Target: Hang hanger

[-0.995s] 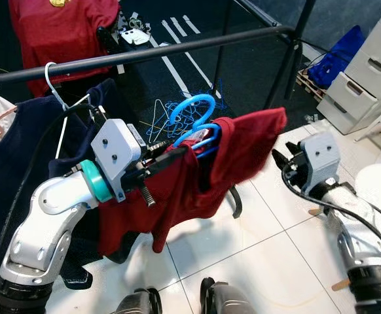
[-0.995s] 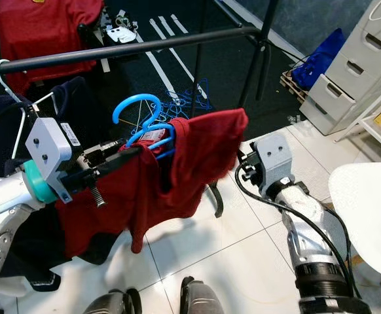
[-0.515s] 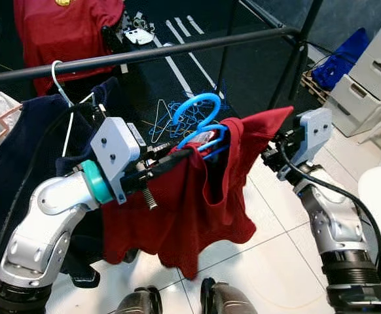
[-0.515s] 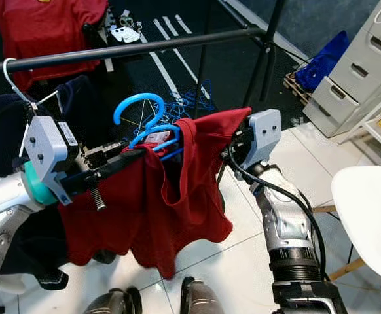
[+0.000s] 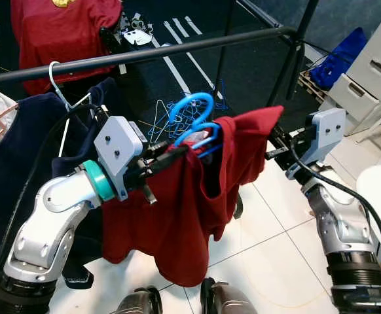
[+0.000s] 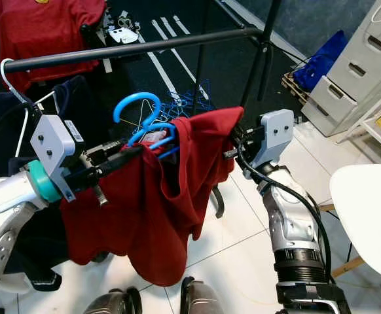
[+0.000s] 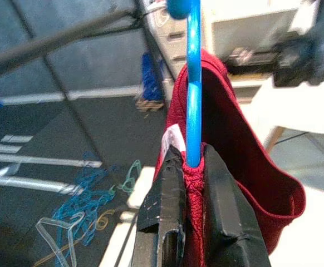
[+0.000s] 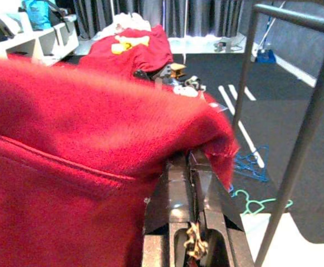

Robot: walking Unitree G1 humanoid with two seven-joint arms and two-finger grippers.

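Left eye view: the blue hanger [image 5: 194, 118] with red shirt [image 5: 184, 209] is clamped in the left gripper [image 5: 177, 154], below the rail [image 5: 145, 52]. A shirt corner is pinched by the right gripper [image 5: 273, 147]. Hooking is not yet done.

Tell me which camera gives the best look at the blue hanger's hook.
The right eye view: the blue hanger shows its whole curved hook above the red shirt, below the rail. The left eye view shows it likewise. The left wrist view shows it edge-on between the left gripper fingers.
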